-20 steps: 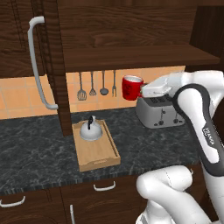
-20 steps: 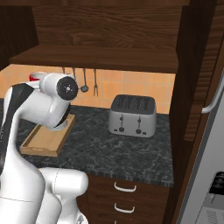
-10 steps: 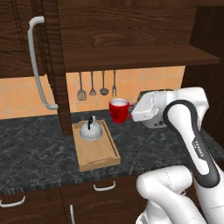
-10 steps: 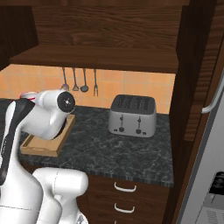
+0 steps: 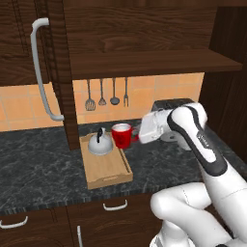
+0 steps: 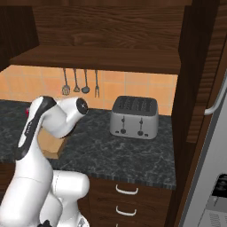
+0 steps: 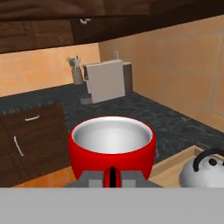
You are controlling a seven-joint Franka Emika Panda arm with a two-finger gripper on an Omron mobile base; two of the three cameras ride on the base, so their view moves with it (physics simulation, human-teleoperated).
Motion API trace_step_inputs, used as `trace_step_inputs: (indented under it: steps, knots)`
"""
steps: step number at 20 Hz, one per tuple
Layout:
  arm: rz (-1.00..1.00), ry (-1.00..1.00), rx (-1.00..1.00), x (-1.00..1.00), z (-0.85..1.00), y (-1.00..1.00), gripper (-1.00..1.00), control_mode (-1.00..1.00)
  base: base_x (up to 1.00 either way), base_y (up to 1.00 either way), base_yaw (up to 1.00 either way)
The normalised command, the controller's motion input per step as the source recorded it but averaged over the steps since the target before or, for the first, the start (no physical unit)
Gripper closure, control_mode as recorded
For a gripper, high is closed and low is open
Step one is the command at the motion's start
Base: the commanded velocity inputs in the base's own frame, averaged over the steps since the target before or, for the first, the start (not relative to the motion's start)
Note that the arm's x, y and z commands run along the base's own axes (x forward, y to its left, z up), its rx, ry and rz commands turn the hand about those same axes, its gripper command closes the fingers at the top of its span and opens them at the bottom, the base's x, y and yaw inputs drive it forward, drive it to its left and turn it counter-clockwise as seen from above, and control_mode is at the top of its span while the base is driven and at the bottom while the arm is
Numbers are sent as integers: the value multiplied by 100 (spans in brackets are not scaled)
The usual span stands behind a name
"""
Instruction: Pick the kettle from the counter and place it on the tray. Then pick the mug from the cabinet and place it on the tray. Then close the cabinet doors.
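The gripper [image 7: 112,177] was clamped on the small red mug [image 5: 122,135], held just right of the wooden tray [image 5: 107,166]. Further left, the silver domed kettle [image 5: 100,143] sat on it. Next move, likely: lower the mug onto the tray.

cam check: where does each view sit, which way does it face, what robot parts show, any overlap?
Left base view: behind the arm's left, facing the counter; white arm lower right, claw holding the mug beside the kettle on the tray.
Right base view: behind the arm's right, facing the toaster; arm lower left.
Hand view: on the hand, along the claw, over the mug rim; fingertips at bottom.
Shared: both base views show toaster and hanging utensils.
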Motion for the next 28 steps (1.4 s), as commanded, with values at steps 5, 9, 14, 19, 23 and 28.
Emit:
trace_step_inputs:
  steps: [5, 9, 14, 19, 23, 28]
  knots:
    - [24, 8, 0, 50, -61, 6, 100, -100, 0, 0, 0]
    - [19, 0, 0, 48, -68, 12, 100, -100, 0, 0, 0]
    - [13, 1, 0, 39, -61, 25, 100, -100, 0, 0, 0]
    - [10, 1, 0, 33, -62, 23, 100, -100, 0, 0, 0]
    - [7, -4, 2, 26, -54, 6, 100, -100, 0, 0, 0]
    - [5, -3, 2, 17, -51, 9, 100, -100, 0, 0, 0]
